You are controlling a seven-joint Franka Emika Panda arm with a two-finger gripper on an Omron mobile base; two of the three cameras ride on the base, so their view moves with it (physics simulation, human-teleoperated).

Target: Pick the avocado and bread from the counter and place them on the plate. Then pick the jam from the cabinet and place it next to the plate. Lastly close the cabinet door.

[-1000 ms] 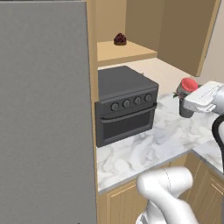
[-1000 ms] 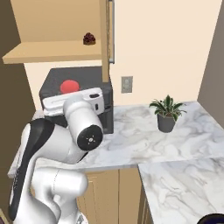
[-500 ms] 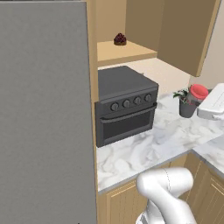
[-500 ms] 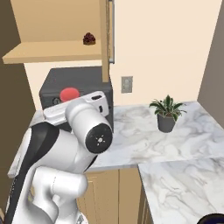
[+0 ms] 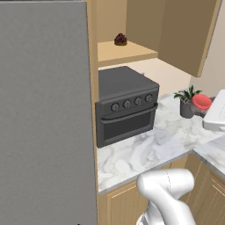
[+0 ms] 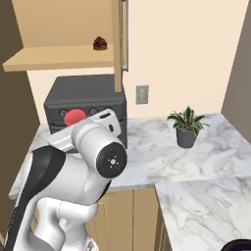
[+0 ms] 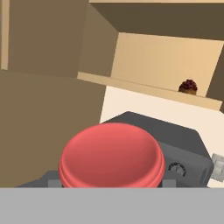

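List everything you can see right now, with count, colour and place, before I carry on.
cupcake: 1, dark red, on the cabinet shelf
cabinet: 1, light tan, above the oven, open
cabinet door: 1, light tan, swung open at the right
oven: 1, dark grey, on the counter under the shelf
counter: 1, white marble with grey veins
potted plant: 1, green in a grey pot, on the counter right of the oven
wall socket: 1, grey, on the wall beside the oven
red round object: 1, red, in the gripper
gripper: 1, white, shut on the red round object
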